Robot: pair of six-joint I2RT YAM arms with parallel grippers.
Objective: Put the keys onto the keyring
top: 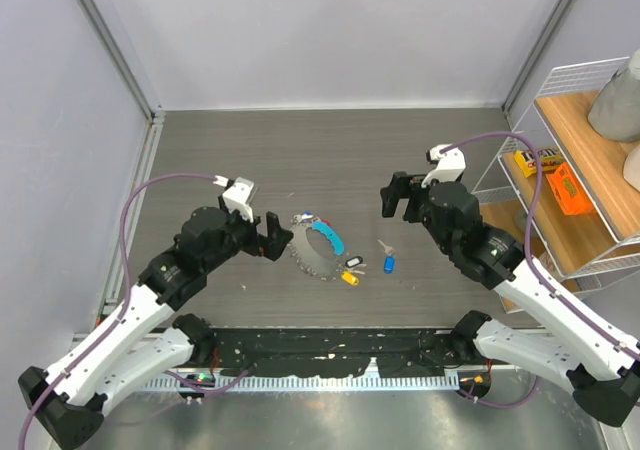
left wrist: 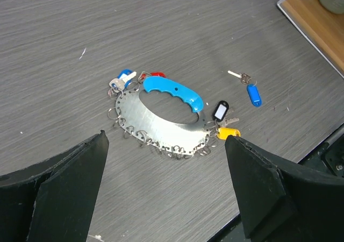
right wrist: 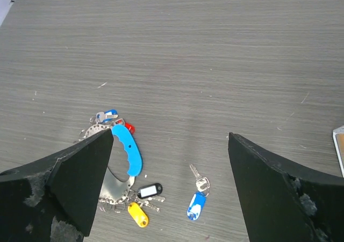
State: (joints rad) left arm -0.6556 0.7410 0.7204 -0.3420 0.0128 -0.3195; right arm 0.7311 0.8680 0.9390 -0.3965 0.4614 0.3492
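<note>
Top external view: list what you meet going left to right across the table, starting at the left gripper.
left gripper → keyring → yellow-tagged key → blue-tagged key → wire shelf. The right gripper is left out, since it overlaps the blue-tagged key in this order.

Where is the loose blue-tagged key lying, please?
In the top view, the blue-tagged key lies alone, just right of the keyring and its yellow-tagged key, nearer the right pincer.

No legible text; dark print on the yellow box [top: 537,159], too small to read
</note>
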